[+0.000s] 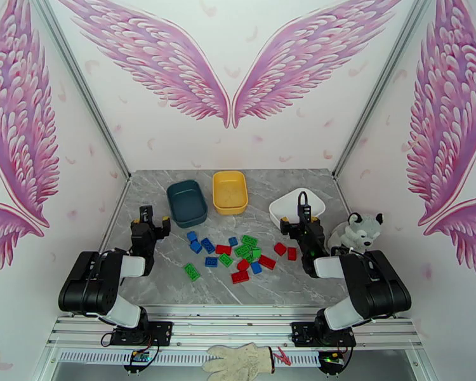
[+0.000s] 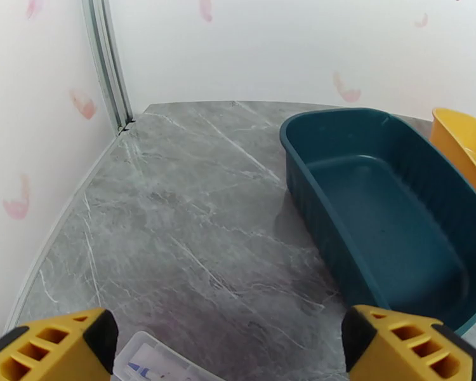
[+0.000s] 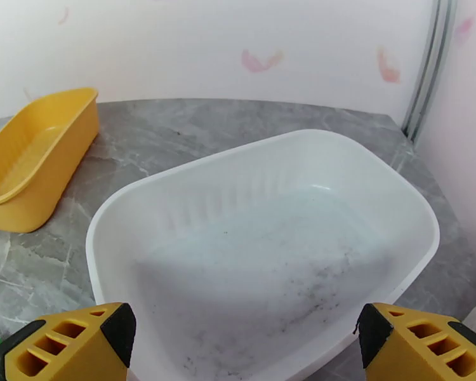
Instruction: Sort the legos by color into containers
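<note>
Grey marble table [image 1: 263,185]: legos [image 1: 235,252] lie scattered loose at its centre. From the pile, teal tub [image 1: 186,202] at 11 o'clock, yellow tub [image 1: 230,192] at 12, white tub [image 1: 289,207] at 2. Left gripper [image 2: 228,341] at 10 o'clock and right gripper [image 3: 244,341] at the white tub's near rim, both with jaws wide apart, holding nothing.

We count one dark teal tub [image 1: 186,202], one yellow tub [image 1: 230,192] and one white tub [image 1: 282,209], three in all. We make out about six blue legos [image 1: 207,244], six red legos [image 1: 267,262] and six green legos [image 1: 191,271]; the crowded middle leaves that unsure. One plush husky [image 1: 355,233], one glove [image 1: 238,362], one clear plastic piece [image 2: 150,361].
</note>
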